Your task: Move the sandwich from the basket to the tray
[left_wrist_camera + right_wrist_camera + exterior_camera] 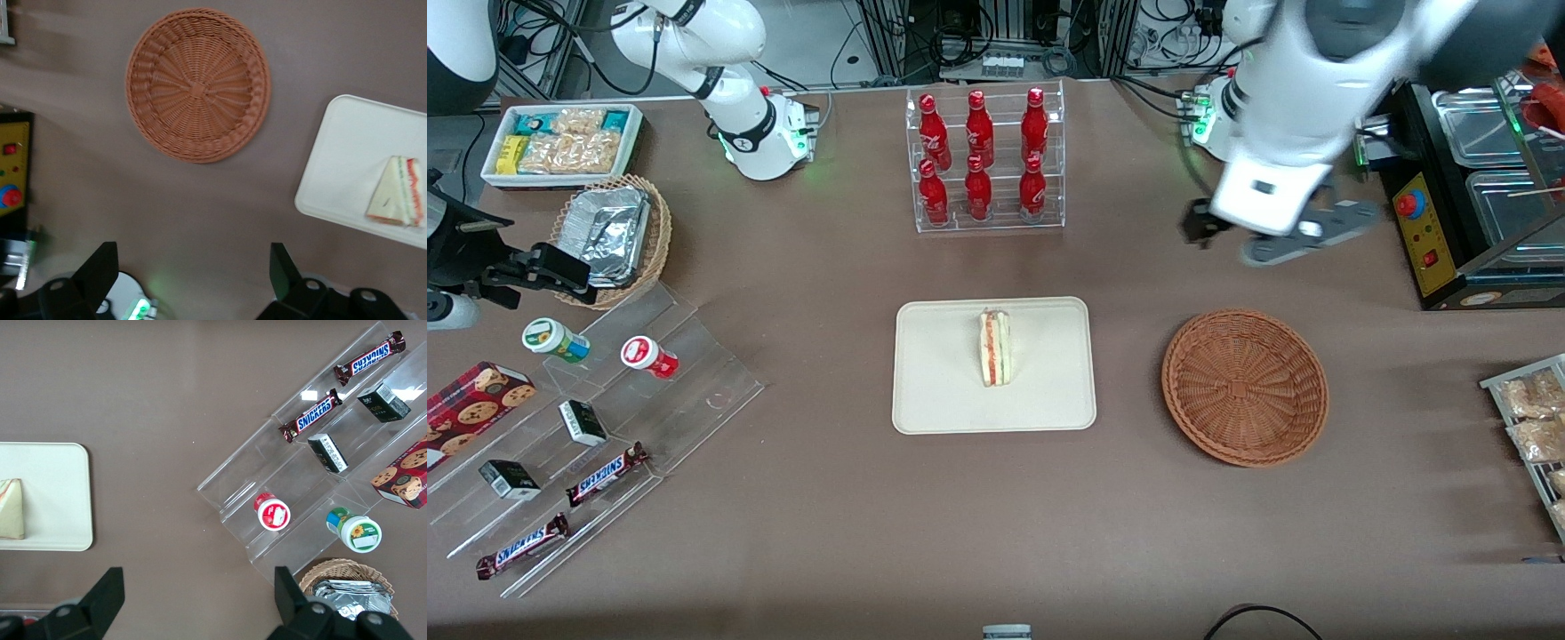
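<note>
The sandwich [994, 348] lies on the cream tray [934, 373] in the middle of the table, its red and green filling showing along the cut side. It also appears as the sandwich [397, 193] on the tray [347, 160], and as the sandwich [12, 510] on the tray [53, 493]. The reddish-brown basket [1245, 387] beside the tray holds nothing; its bare woven floor shows in the basket [198, 85]. My left gripper [1240, 238] hangs high over the table, farther from the front camera than the basket. The gripper [192, 270] is open with nothing between its fingers.
A clear rack of red bottles [987, 160] stands farther back than the tray. A black machine [1449, 222] and a rack of bagged snacks [1534, 418] sit at the working arm's end. An acrylic snack stand [587, 427], a tan basket of foil trays [609, 236] and a white bin [560, 142] sit at the parked arm's end.
</note>
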Tool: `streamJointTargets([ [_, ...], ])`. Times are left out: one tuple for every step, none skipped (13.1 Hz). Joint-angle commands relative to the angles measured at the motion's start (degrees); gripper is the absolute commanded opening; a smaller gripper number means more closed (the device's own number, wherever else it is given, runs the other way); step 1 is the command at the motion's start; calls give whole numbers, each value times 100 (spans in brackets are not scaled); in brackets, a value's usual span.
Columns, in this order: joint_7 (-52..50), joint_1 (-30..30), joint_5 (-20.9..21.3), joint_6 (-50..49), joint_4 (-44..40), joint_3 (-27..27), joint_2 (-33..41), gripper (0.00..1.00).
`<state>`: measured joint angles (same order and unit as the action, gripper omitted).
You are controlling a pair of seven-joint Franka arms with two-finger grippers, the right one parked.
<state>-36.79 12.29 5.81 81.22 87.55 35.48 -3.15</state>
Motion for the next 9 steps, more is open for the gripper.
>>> streamJointTargets([
  [1293,913,-238,-54,289,38,437,100],
  [1837,1203,-247,-89,298,-6,455,100],
  [2295,1441,-273,-124,324,-32,499,100],
  [2630,1661,-343,-124,359,-33,551,100],
  [2781,1759,-353,-116,359,-59,561,100],
  [2852,1638,-370,-89,359,-407,561,100],
  [3010,1088,-405,-98,351,-976,569,100],
  [3116,387,-423,-98,342,-1852,578,100],
  [3134,-290,-475,-80,368,-2600,639,100],
])
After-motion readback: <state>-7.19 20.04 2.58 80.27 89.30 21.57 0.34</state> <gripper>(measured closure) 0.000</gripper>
